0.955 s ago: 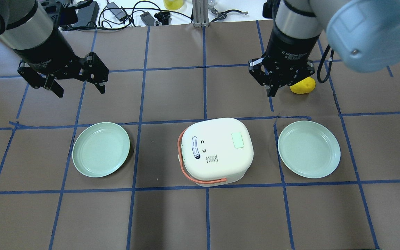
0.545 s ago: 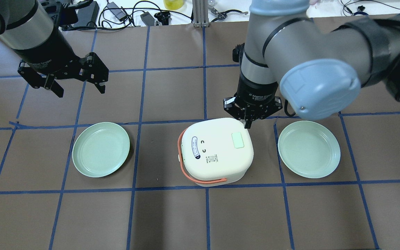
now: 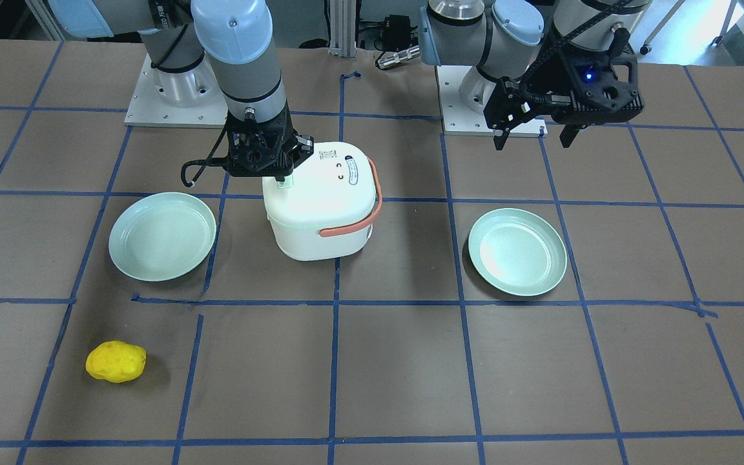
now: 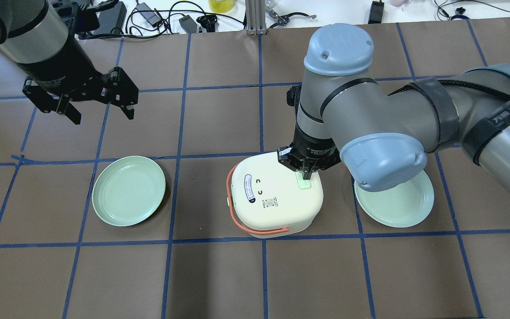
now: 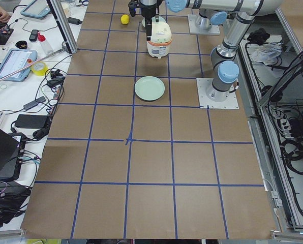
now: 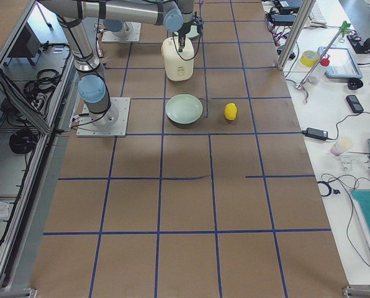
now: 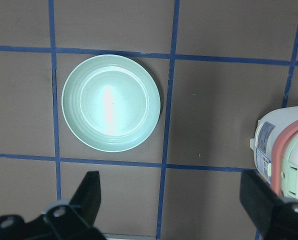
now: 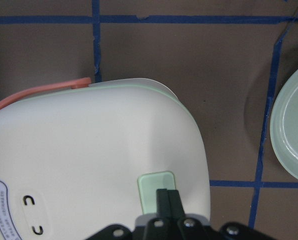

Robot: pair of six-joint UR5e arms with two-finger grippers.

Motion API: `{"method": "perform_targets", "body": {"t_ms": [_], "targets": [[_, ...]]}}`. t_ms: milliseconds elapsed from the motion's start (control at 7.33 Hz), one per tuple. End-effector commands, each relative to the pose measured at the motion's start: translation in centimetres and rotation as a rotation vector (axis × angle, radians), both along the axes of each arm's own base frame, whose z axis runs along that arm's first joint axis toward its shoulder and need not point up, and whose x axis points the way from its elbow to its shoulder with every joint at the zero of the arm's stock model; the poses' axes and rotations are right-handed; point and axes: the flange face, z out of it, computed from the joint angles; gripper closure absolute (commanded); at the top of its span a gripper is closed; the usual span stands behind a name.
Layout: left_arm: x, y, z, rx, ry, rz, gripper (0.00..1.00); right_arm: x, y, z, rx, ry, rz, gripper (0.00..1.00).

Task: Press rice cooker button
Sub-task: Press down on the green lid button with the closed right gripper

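Note:
The white rice cooker [image 4: 272,199] with an orange handle stands mid-table; it also shows in the front view [image 3: 320,206] and the right wrist view [image 8: 89,150]. Its pale green button [image 8: 153,186] sits on the lid near the right edge. My right gripper [image 4: 306,176] is shut, and its joined fingertips [image 8: 167,196] rest on the button [image 4: 304,184], partly covering it. In the front view the right gripper [image 3: 279,177] stands upright on the lid. My left gripper [image 4: 103,117] is open and empty, hovering far to the left, well behind the left plate.
Two pale green plates lie on either side of the cooker, the left one [image 4: 129,190] and the right one [image 4: 396,206], the latter partly under my right arm. A yellow lumpy object [image 3: 115,361] lies on the table beyond the right plate. Cables lie along the far table edge.
My right arm has swung from near the yellow object at the back right to the cooker and come down with shut fingers onto the green button. The left arm has not moved.

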Motion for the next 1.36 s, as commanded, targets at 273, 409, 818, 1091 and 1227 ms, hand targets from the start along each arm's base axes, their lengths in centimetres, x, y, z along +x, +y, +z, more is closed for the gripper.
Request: {"method": "perform_targets", "body": {"t_ms": [273, 409, 818, 1091, 1227], "targets": [[0.0, 0.0, 0.0, 0.000, 0.000, 0.000, 0.00, 0.0, 0.2, -0.3, 0.004, 0.001, 0.006, 1.00], [0.0, 0.0, 0.0, 0.000, 0.000, 0.000, 0.00, 0.1, 0.2, -0.4, 0.007, -0.001, 0.009, 1.00], [0.0, 0.0, 0.0, 0.000, 0.000, 0.000, 0.00, 0.2, 0.1, -0.1, -0.005, 0.007, 0.021, 1.00], [0.0, 0.0, 0.0, 0.000, 0.000, 0.000, 0.00, -0.1, -0.7, 2.0, -0.050, 0.017, 0.012, 0.01], [0.0, 0.0, 0.0, 0.000, 0.000, 0.000, 0.00, -0.5, -2.5, 5.0, -0.098, 0.011, -0.003, 0.00]]}}
